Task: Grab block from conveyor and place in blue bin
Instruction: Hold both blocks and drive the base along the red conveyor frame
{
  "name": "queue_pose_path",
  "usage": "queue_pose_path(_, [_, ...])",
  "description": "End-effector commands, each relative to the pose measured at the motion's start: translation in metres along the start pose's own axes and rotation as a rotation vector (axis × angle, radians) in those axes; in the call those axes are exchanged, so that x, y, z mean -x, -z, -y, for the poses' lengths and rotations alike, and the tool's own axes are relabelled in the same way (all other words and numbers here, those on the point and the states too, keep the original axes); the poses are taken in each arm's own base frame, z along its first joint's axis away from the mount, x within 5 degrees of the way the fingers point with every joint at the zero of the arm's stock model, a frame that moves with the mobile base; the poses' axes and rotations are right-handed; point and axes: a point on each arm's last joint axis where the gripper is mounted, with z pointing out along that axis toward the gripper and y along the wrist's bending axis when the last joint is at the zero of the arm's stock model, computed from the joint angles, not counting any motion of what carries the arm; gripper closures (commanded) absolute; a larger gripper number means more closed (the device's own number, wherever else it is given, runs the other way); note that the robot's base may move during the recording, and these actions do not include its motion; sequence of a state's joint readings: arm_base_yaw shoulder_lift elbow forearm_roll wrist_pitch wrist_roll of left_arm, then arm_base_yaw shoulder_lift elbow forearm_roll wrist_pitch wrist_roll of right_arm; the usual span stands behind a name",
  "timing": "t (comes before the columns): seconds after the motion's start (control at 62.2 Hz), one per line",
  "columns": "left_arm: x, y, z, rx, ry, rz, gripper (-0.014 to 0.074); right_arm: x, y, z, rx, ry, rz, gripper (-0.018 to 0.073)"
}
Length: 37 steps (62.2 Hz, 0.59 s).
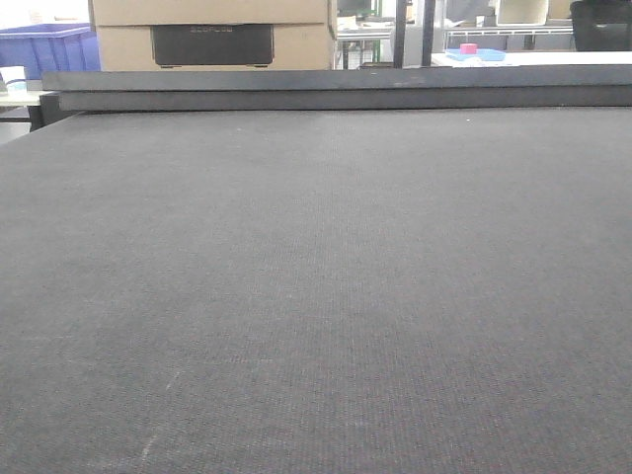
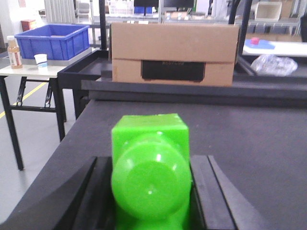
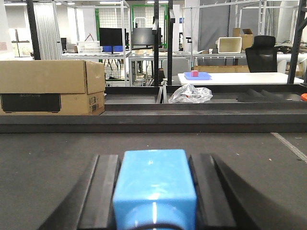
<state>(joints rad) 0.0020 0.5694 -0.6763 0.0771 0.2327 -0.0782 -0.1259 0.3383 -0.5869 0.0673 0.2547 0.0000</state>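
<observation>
Green block (image 2: 149,167) sits clamped in left gripper (image 2: 151,191) above conveyor (image 2: 249,143).

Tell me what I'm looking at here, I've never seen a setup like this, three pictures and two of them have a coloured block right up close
This is a two-armed robot, and each picture comes from a different camera on it. The first looks forward from the robot's body across the conveyor, a wide dark grey belt; nothing lies on the part it shows. The other two cameras sit on the wrists, looking out past the dark fingers. In the left wrist view the left gripper is shut on the block, a bright green toy brick. In the right wrist view the right gripper is shut on a light blue block. Behind the belt stands a cardboard box. The blue bin sits on a side table to the left.
</observation>
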Motion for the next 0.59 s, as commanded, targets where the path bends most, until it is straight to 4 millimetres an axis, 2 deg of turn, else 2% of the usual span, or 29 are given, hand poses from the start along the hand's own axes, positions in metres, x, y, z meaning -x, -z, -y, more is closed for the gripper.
queue_pose_path(0.0, [0.005,0.008,0.0,-0.005,0.03,0.048,0.0707,0.002,0.001,0.0,-0.002,0.017,0.027,0.0713])
queue_pose_path(0.289, [0.013,0.031,0.0,-0.013,0.04,0.135,0.0707,0.002,0.001,0.0,-0.002,0.017,0.027,0.0713])
queue_pose_path(0.578, [0.013,0.031,0.0,-0.013,0.04,0.138,0.0707,0.002,0.001,0.0,-0.002,0.017,0.027,0.0713])
